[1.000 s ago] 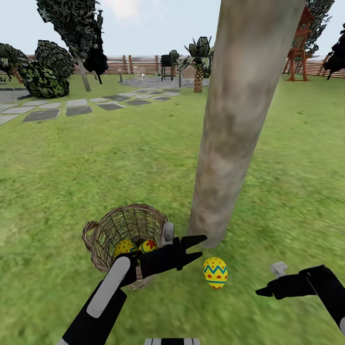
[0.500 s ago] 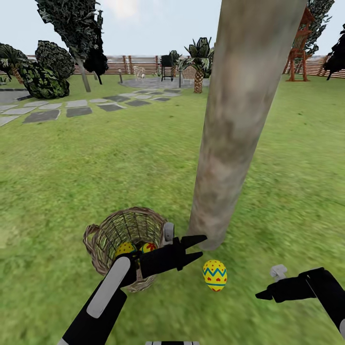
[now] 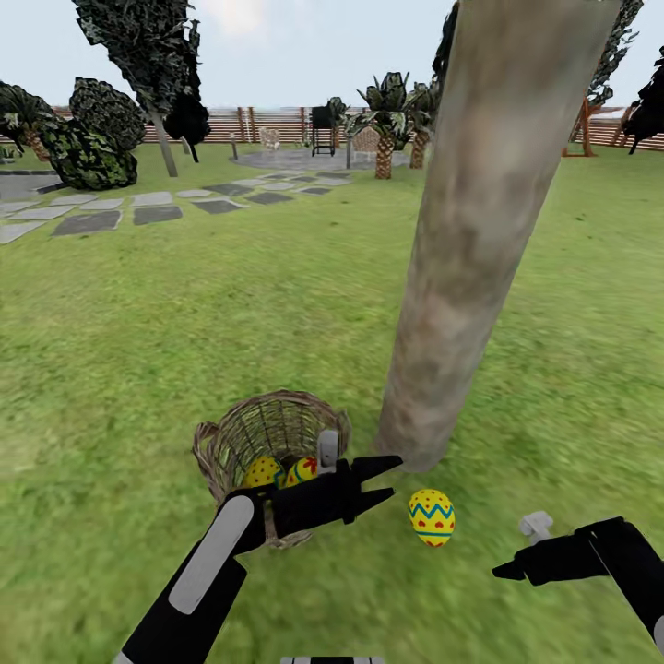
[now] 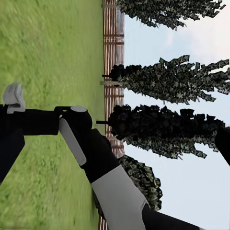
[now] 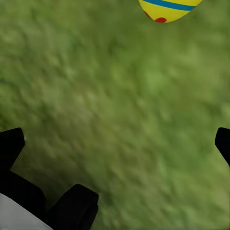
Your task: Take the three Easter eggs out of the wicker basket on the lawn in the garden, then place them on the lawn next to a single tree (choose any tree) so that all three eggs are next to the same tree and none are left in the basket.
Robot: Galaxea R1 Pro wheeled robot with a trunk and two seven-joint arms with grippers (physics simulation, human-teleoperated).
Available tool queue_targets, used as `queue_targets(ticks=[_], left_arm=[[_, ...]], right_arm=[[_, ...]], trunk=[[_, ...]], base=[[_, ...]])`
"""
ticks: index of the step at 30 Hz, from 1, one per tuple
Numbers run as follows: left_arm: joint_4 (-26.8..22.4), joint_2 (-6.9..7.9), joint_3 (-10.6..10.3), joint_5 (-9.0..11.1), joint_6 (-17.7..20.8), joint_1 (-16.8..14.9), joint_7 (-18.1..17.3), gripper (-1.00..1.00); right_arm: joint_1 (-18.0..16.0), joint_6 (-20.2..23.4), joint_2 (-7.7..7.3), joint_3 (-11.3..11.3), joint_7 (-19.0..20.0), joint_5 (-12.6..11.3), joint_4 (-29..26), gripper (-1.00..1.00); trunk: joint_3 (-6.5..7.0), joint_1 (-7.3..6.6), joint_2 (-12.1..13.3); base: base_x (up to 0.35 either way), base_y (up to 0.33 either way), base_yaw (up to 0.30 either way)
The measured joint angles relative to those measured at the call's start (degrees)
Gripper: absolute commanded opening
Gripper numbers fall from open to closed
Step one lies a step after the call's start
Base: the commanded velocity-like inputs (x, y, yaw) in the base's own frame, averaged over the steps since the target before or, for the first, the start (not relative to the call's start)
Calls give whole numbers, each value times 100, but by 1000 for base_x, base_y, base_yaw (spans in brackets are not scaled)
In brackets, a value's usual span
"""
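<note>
Head view: one Easter egg [image 3: 432,517] lies on the lawn [image 3: 184,314] beside the tree [image 3: 480,240], judged deliberately placed; two eggs [image 3: 281,472] wait in the wicker basket [image 3: 231,438]; left gripper [image 3: 380,480] and right gripper [image 3: 516,553] fingers spread, empty.

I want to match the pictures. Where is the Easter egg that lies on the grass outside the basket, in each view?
Head view: the Easter egg lies on the lawn near the foot of the tree, to the right of the wicker basket.
Right wrist view: part of it shows at the picture's upper edge.
Left wrist view: I do not find the egg there.
Shared landmark: the lawn's grass.
</note>
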Motion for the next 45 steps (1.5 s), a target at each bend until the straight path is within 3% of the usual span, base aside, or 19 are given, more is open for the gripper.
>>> queue_targets(ticks=[18, 34, 45], left_arm=[[279, -8, 10, 1, 7, 1, -24, 100], [270, -2, 9, 15, 14, 1, -32, 100], [272, -5, 9, 12, 18, 0, -32, 100]], right_arm=[[-1, 5, 1, 6, -1, -12, 1, 100], [-1, 11, 3, 5, 2, -5, -1, 100], [0, 15, 0, 5, -1, -18, -1, 100]], trunk=[[-12, -1, 0], [-90, -1, 0], [-98, -1, 0]], base=[[-10, 308, 30], [0, 27, 233], [0, 263, 121]])
